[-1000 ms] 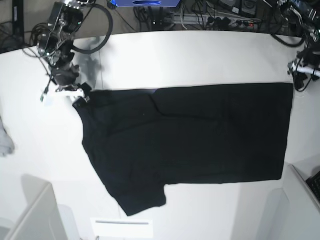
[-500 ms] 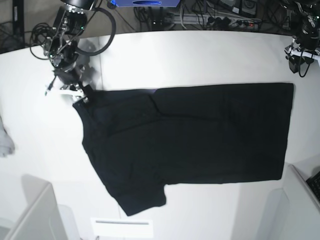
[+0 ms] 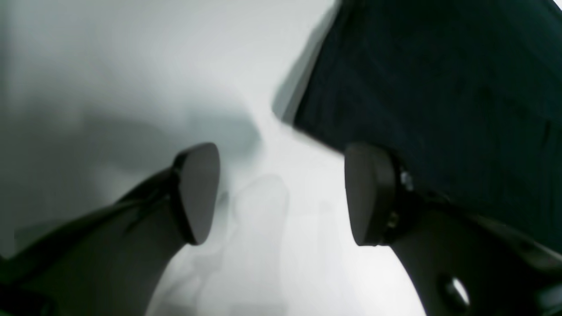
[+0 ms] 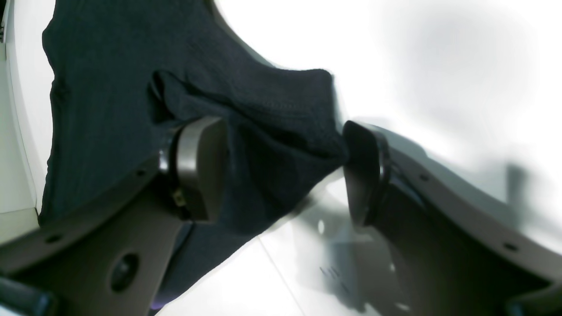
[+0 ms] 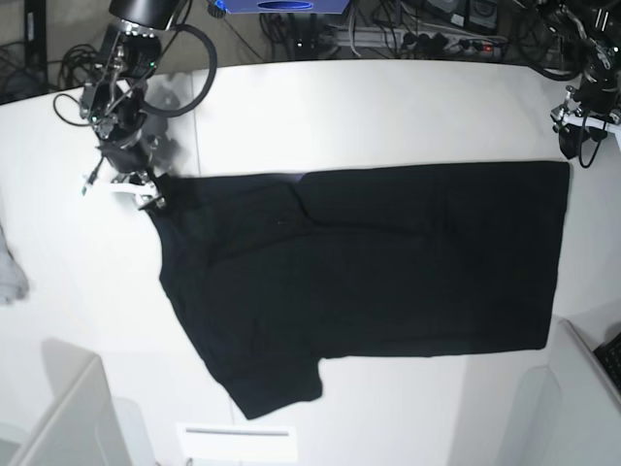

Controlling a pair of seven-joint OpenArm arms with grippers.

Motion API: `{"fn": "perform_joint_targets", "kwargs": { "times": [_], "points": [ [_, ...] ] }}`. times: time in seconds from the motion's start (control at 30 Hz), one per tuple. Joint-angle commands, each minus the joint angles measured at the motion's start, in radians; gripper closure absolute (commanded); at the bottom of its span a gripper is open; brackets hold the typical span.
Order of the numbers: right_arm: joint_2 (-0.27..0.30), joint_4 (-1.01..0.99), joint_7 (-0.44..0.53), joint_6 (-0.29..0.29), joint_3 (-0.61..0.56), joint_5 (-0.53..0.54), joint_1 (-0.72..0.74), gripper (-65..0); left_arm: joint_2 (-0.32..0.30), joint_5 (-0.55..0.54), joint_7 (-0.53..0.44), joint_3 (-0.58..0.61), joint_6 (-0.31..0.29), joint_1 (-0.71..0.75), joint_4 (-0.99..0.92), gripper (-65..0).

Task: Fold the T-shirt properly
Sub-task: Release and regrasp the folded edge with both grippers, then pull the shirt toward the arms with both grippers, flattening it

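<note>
Wrist views: both jaws spread; T-shirt (image 4: 281, 96) between right's, beyond left's.

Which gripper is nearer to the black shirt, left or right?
Right. The right gripper is open over the shirt's corner, cloth between its fingers; the left gripper is open just off the opposite corner.

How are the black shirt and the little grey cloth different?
The black shirt is dark, but the grey cloth is pale. The shirt is big and spread out wide, while the cloth looks small and bunched up. The shirt lies in the middle of the picture; the cloth sits at its left edge. Both are lying on the white table.
</note>
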Motion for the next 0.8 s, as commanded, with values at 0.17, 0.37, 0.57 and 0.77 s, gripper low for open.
{"fn": "perform_joint_targets", "kwargs": {
  "times": [0.17, 0.37, 0.57, 0.77],
  "points": [
    [0.027, -0.003, -0.051, -0.036, -0.079, -0.023, -0.030, -39.0, -0.020, 0.076, -0.015, -0.003, 0.011, -0.095, -0.077, -43.3],
    [0.027, -0.007, -0.049, -0.036, -0.096, -0.023, -0.032, -39.0, -0.022, 0.080, -0.015, -0.003, 0.012, -0.158, -0.142, -43.3],
    [0.027, -0.007, -0.047, -0.036, -0.091, -0.023, -0.032, -39.0, -0.025, 0.080, -0.015, -0.002, 0.012, -0.205, -0.215, -43.3],
    [0.027, -0.010, -0.046, -0.036, -0.091, -0.023, -0.032, -38.9, -0.025, 0.080, -0.016, 0.061, 0.015, -0.208, -0.231, -43.1]
  ]
}}
